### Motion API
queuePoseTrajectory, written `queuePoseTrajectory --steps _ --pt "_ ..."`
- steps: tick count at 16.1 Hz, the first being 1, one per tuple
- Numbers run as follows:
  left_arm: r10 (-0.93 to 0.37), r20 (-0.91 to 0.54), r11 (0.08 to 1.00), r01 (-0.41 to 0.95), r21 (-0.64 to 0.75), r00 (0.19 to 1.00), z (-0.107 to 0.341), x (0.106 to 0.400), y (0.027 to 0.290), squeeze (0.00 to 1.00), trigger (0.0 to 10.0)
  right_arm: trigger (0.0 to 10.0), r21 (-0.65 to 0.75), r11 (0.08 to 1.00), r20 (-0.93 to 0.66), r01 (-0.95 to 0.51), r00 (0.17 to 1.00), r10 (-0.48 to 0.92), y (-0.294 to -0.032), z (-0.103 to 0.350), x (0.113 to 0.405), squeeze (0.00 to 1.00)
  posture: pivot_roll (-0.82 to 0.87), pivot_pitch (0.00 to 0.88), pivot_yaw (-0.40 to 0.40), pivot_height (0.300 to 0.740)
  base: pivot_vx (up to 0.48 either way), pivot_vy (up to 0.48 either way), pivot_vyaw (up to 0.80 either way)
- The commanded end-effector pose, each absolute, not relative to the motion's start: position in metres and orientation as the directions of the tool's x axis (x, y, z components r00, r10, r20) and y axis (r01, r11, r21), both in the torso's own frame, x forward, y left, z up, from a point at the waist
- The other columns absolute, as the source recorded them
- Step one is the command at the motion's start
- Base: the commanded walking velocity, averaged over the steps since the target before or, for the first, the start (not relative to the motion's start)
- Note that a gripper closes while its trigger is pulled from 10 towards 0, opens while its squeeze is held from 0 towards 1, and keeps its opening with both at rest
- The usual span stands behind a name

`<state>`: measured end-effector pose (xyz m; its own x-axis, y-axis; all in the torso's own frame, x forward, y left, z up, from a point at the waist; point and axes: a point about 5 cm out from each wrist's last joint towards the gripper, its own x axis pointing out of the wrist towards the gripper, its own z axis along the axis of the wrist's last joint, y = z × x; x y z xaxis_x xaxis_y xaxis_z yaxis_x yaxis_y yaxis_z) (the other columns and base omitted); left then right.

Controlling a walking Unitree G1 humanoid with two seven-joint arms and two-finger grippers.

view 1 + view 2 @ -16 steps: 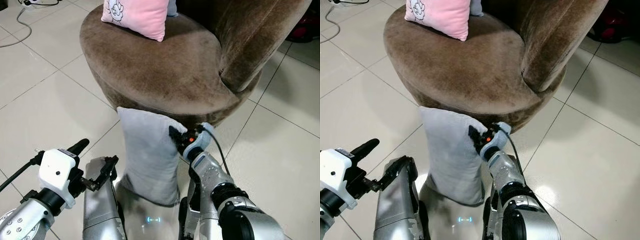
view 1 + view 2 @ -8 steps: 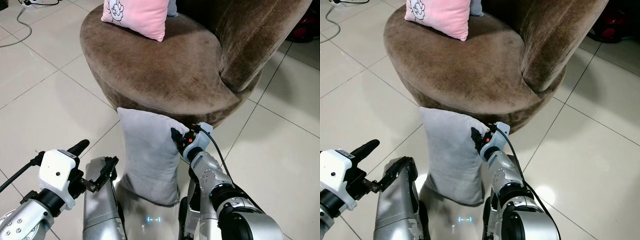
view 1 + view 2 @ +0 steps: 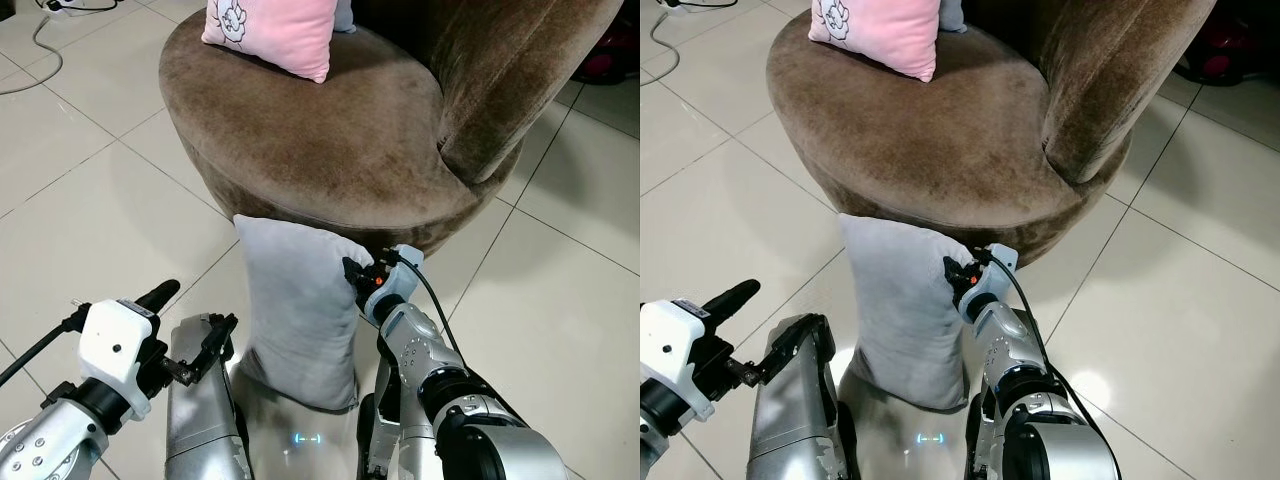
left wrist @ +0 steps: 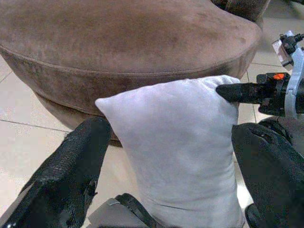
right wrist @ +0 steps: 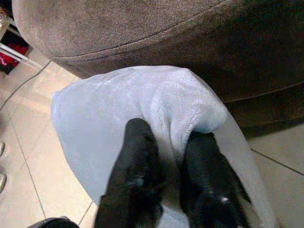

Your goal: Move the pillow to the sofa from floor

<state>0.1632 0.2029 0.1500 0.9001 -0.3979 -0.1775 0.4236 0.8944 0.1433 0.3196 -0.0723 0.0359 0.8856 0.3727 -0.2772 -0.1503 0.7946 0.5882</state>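
Observation:
A pale grey pillow (image 3: 297,305) stands upright on the floor, leaning against the front of the round brown sofa (image 3: 330,130). My right gripper (image 3: 353,271) is shut on the pillow's upper right corner; in the right wrist view its two black fingers (image 5: 140,156) pinch a fold of the grey fabric (image 5: 156,99). My left gripper (image 3: 185,330) stands open to the pillow's left, well above the floor, apart from it. In the left wrist view the pillow (image 4: 180,142) sits between the two spread fingers (image 4: 76,161).
A pink pillow (image 3: 275,30) lies on the far left part of the sofa seat. The sofa's backrest (image 3: 520,70) rises at the right. White floor tiles (image 3: 90,190) spread around. A cable (image 3: 40,50) lies on the floor at far left.
My right gripper has turned slightly with the pillow's corner in it. The left arm has stayed where it was.

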Motion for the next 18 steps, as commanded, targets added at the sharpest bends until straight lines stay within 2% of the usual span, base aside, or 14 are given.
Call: queuePoseTrajectory --steps 1,5,7,9,13,18 --pt "-0.417 -0.18 0.884 0.443 0.149 0.891 0.152 0.16 0.2 0.11 10.0 0.0 0.652 0.742 -0.284 -0.157 0.857 0.431 -0.041 0.027 0.303 0.0 0.18 0.247 -0.039 0.465 0.0 0.0 0.0" --pt "-0.43 -0.19 0.881 0.456 0.128 0.883 0.15 0.159 0.198 0.11 10.0 0.0 0.644 0.743 -0.272 -0.182 0.853 0.445 -0.041 0.028 0.303 0.0 0.18 0.248 -0.039 0.465 0.0 0.0 0.0" --pt "-0.509 -0.26 0.845 0.534 0.033 0.821 0.142 0.147 0.193 0.12 10.0 0.0 0.644 0.742 -0.27 -0.187 0.852 0.449 -0.041 0.028 0.303 0.0 0.18 0.24 -0.041 0.465 0.0 0.0 0.0" --pt "-0.533 -0.299 0.83 0.558 0.0 0.792 0.137 0.14 0.192 0.11 10.0 0.0 0.645 0.741 -0.268 -0.19 0.851 0.451 -0.041 0.028 0.303 0.0 0.18 0.237 -0.043 0.465 0.0 0.0 0.0" --pt "-0.5 -0.362 0.847 0.532 -0.012 0.787 0.125 0.131 0.201 0.11 10.0 0.0 0.644 0.74 -0.264 -0.197 0.85 0.456 -0.043 0.03 0.306 0.0 0.19 0.228 -0.053 0.465 0.0 0.0 0.0" --pt "-0.474 -0.366 0.867 0.497 -0.036 0.801 0.118 0.123 0.196 0.11 10.0 0.0 0.648 0.727 -0.241 -0.227 0.844 0.479 -0.043 0.034 0.309 0.0 0.2 0.183 -0.064 0.465 0.0 0.0 0.0"
